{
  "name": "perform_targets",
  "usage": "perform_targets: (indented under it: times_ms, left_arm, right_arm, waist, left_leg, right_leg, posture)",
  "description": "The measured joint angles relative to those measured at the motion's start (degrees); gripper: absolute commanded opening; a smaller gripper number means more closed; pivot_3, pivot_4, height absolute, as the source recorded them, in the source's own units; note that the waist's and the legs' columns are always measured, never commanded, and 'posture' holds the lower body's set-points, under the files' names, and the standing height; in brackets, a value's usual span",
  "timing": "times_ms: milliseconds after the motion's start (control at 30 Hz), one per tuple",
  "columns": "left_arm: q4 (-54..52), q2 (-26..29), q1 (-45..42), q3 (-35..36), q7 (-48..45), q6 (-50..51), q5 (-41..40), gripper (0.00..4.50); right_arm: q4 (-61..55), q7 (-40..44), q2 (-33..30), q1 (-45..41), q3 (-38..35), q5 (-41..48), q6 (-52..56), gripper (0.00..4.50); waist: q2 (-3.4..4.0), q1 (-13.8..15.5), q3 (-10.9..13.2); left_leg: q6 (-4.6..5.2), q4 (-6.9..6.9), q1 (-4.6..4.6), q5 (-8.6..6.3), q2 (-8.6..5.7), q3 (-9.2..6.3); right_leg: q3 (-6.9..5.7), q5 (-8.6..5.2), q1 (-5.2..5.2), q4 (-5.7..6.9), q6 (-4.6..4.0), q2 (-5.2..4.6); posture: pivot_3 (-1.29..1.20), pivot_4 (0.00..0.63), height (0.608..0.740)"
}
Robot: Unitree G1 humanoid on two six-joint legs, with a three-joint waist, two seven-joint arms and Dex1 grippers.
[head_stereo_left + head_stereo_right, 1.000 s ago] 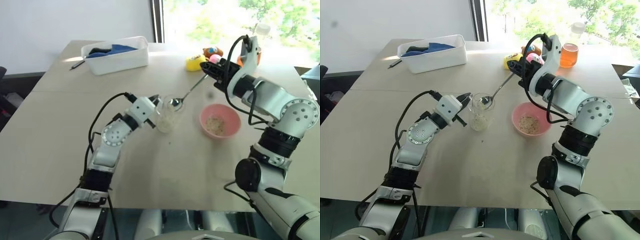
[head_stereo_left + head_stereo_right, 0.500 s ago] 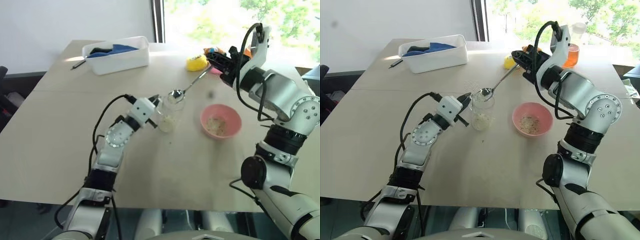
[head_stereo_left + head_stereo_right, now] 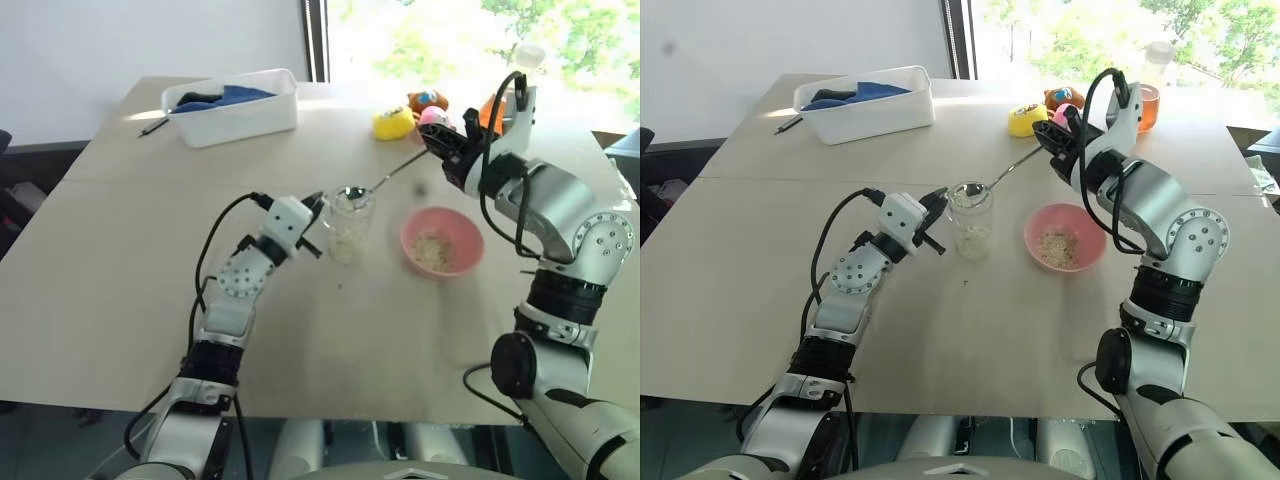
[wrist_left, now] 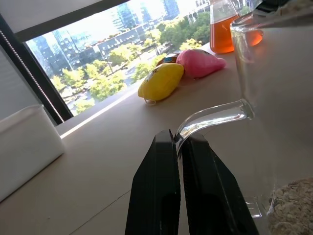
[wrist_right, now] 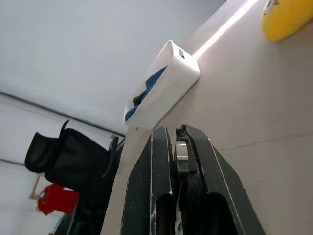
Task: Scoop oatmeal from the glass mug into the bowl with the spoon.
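From the head views, glass mug (image 3: 971, 215) with oatmeal (image 3: 974, 239) standing near pink bowl (image 3: 1064, 238), spoon (image 3: 990, 181) tip over its rim; in left wrist view, left gripper (image 4: 178, 147) pinched tight on mug handle; in right wrist view, right gripper (image 5: 179, 142) squeezed on spoon handle.

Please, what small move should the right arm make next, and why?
Probably carry the spoon sideways toward the pink bowl. The right gripper holds its handle, and the spoon's head sits at the rim of the glass mug, which the left gripper holds by its handle. Whether the spoon is loaded is unclear.
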Motion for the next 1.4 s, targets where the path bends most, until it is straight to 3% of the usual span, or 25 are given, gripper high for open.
perform_targets:
  times_ms: [400,867,1167,1300,1400]
  left_arm:
    - [1.63,-0.88,-0.04,0.59,0.39,-0.90,-0.73,0.02]
    - [4.17,-1.82,-2.16,0.91,0.54,-0.98,-0.75,0.02]
    - [8.08,-2.09,-4.45,0.94,0.40,-2.23,-0.73,0.02]
    - [8.71,-2.01,-4.57,1.08,0.73,-2.64,-0.69,0.02]
    - [8.73,-2.06,-4.56,0.95,0.73,-2.70,-0.56,0.02]
  right_arm:
    - [-0.18,-4.85,-1.07,3.96,3.51,9.89,-9.63,0.00]
    - [-3.50,-3.16,-6.34,6.65,5.19,14.39,-14.59,0.00]
    - [-6.88,0.18,-18.66,15.50,0.26,17.52,-15.69,0.00]
    - [-5.13,2.59,-23.69,19.77,0.66,13.10,-14.32,0.00]
    - [-4.04,5.01,-23.70,19.96,2.61,10.52,-13.86,0.00]
  waist:
    - [0.00,0.00,0.00]
    - [0.00,0.15,0.00]
    - [0.00,0.36,0.00]
    - [0.00,0.16,-0.01]
    - [0.00,0.05,-0.01]
  left_leg:
    - [0.00,0.01,0.00,0.00,0.01,0.00]
    - [0.00,0.03,-0.02,0.00,0.01,0.00]
    - [0.01,0.06,-0.06,0.00,0.01,0.02]
    - [0.01,0.08,0.02,0.00,0.02,0.07]
    - [0.02,0.10,0.03,0.00,0.05,0.05]
  right_leg:
    - [0.02,0.00,0.00,-0.01,0.00,0.00]
    - [0.02,0.00,0.00,-0.01,0.01,0.01]
    - [0.09,0.01,0.00,-0.03,0.01,-0.02]
    - [0.20,0.01,0.01,0.02,0.02,0.04]
    - [0.23,0.02,0.00,0.07,0.03,0.10]
  posture:
    - [0.00,0.150,0.740]
    - [0.00,0.150,0.740]
    - [0.00,0.150,0.740]
    - [0.00,0.150,0.740]
    - [0.00,0.150,0.740]
